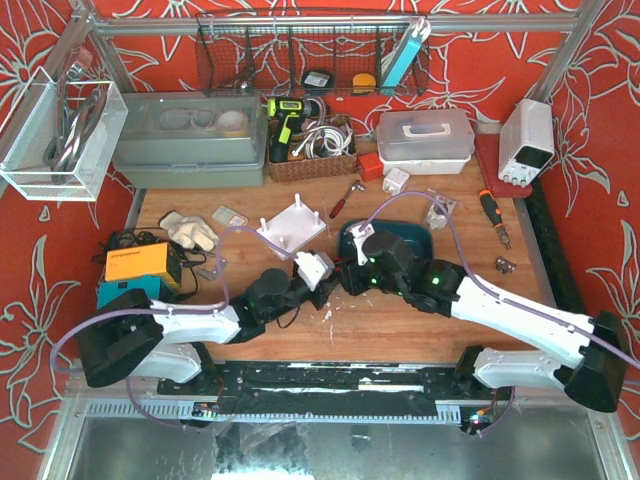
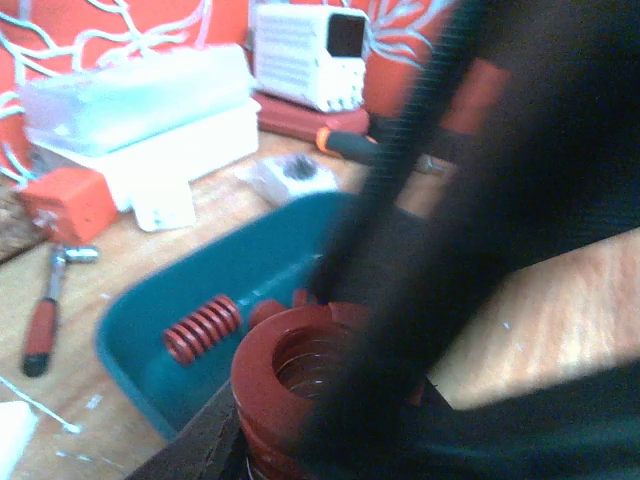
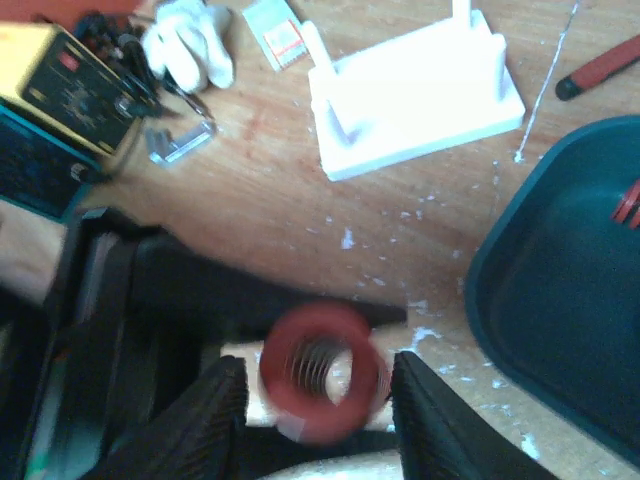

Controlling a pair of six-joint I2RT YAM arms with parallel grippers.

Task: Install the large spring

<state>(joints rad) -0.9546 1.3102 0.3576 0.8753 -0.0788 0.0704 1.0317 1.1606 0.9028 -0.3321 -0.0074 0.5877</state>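
The large red spring (image 2: 268, 365) stands end-up in my left gripper (image 2: 290, 450), which is shut on it near the table's middle (image 1: 322, 287). In the right wrist view the spring (image 3: 322, 385) shows end-on and blurred, between the two fingers of my right gripper (image 3: 320, 400). Those jaws stand apart on either side of it with small gaps. A black part of the right gripper crosses in front of the spring in the left wrist view. The white peg base (image 1: 292, 228) lies behind the grippers and also shows in the right wrist view (image 3: 420, 95).
A teal tray (image 1: 405, 238) sits just right of the grippers and holds a small red spring (image 2: 200, 330). A red-handled hammer (image 1: 345, 198), gloves (image 1: 188, 230), a yellow meter (image 1: 140, 263) and a white power supply (image 1: 527, 140) lie around.
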